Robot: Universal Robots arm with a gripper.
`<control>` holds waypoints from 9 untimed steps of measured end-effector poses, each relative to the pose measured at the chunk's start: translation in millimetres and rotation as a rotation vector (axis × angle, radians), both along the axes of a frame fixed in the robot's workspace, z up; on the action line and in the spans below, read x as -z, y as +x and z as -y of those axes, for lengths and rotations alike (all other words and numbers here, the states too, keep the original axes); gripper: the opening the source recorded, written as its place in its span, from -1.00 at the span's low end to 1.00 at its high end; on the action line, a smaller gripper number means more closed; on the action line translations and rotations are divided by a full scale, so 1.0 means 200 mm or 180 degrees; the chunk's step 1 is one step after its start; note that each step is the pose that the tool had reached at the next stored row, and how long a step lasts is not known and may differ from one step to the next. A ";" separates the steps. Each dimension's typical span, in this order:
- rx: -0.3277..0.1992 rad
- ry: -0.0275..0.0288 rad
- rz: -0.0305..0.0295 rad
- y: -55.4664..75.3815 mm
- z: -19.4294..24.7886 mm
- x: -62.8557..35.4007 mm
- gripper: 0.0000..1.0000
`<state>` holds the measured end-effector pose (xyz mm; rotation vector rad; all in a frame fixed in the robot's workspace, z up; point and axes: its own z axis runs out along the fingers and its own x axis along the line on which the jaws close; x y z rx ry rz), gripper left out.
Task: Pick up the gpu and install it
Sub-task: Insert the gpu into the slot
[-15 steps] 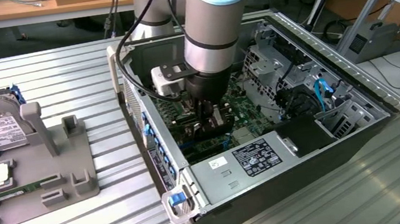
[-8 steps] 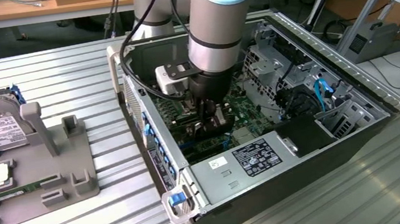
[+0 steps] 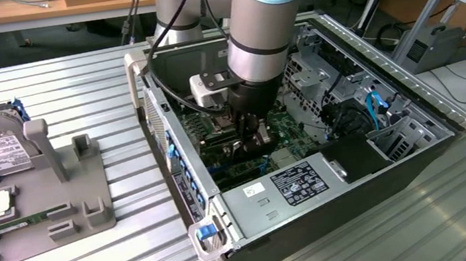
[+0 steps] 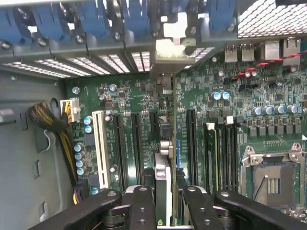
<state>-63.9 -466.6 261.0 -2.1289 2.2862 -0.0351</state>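
Between the black fingers [image 4: 142, 206] the gpu [image 4: 163, 139] shows a silvery bracket and dark edge. Beyond the fingertips lies the green motherboard [image 4: 139, 124] with black slots, one white slot [image 4: 100, 148], and blue clips [image 4: 91, 19].

Case walls [image 3: 187, 176] and drive cage [image 3: 319, 73] hem the motherboard [image 4: 129, 96].

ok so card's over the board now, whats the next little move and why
Probably ease straight down a touch. In the wrist view the gpu stands on edge in the jaws of the gripper, its bracket end close to the rear slot openings and its lower edge along a black expansion slot of the motherboard; whether it is fully seated can't be told.
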 end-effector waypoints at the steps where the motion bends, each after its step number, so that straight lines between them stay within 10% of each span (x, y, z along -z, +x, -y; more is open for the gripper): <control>1: 0.0000 0.0000 0.0000 0.00 0.000 0.000 -0.47; 9: 0.0000 0.0001 0.0000 0.02 -0.001 -0.037 -0.47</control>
